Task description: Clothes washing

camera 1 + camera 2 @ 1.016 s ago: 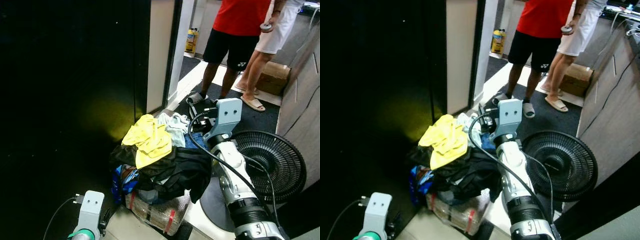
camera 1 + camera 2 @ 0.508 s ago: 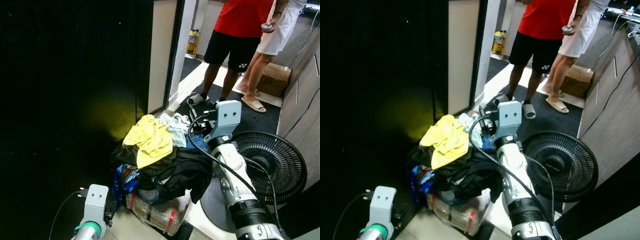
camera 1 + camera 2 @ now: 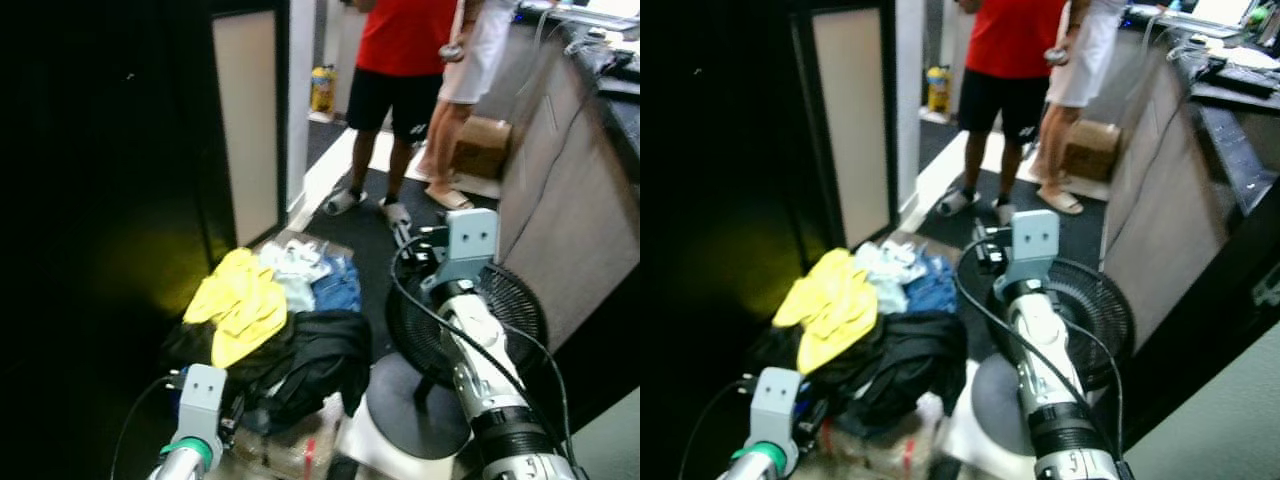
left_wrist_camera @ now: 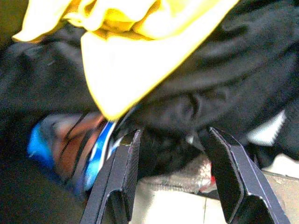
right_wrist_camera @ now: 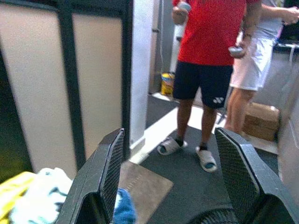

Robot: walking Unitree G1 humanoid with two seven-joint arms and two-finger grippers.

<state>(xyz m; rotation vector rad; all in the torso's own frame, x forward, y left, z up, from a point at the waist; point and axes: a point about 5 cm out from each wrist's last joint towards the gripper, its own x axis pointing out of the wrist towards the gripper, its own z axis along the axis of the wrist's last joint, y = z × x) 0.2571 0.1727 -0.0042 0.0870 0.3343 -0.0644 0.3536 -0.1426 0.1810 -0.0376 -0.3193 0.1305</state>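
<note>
A floor fan [image 3: 470, 330] and two people [image 3: 405, 70] crowd the right side. The clothes pile [image 3: 270, 330] lies on wrapped boxes, left end effector [image 4: 173, 182] wide beside it, right end effector [image 5: 173, 186] wide, raised.

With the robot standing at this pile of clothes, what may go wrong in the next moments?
1. The open left gripper is close to the black garment, and the yellow shirt lies loosely on top of it; pulling the black one may drag the yellow one off.
2. The right arm's black cable hangs just above the floor fan and may catch on its grille.
3. Two people stand just past the pile; the raised, open right gripper points toward them.
</note>
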